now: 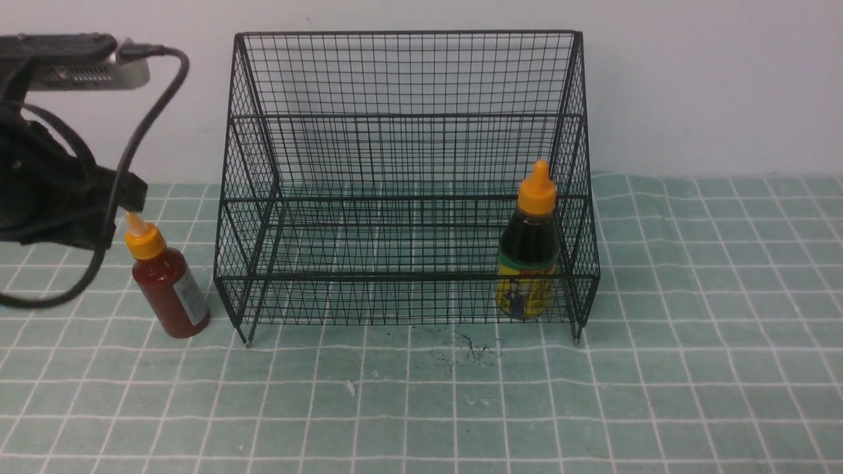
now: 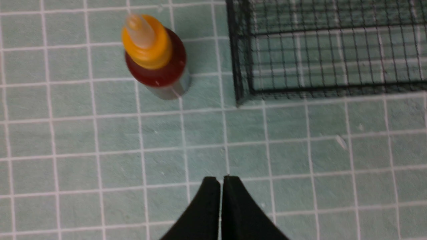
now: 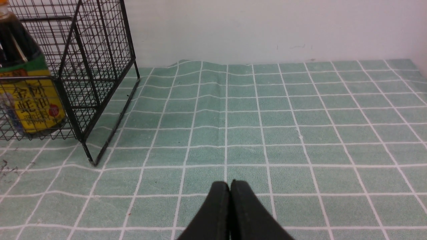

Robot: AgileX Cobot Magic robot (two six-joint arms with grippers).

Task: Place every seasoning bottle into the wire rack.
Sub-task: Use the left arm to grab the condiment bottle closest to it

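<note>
The red sauce bottle (image 1: 170,286) stands on the cloth outside the wire rack (image 1: 408,184), just beside the rack's left front foot and toward the left edge of the table. Its orange cap ends in a pale, see-through tip, its white label faces the rack, and in the front view it leans a little to the left. The dark sauce bottle (image 1: 529,257) stands upright inside the rack, in the lowest tier at its right front corner, with its yellow-green pictured label behind the low front mesh and its orange cap rising above that mesh. The rack itself sits on its short feet near the far edge of the table, about midway along it, with its tall back toward the white wall (image 1: 711,79). The left gripper (image 2: 221,180) is clenched on nothing, its two black fingers pressed together above bare cloth, apart from the red bottle and from the rack's corner. The left arm (image 1: 46,191), with a looping black cable (image 1: 141,131), shows at the left edge of the front view, above the red bottle's cap. The right gripper (image 3: 230,185) is likewise clenched and empty, low over the cloth on the right side of the table, well apart from the rack. A green checked tablecloth (image 1: 658,368) covers the table, with small dark marks (image 1: 471,349) just in front of the rack.
</note>
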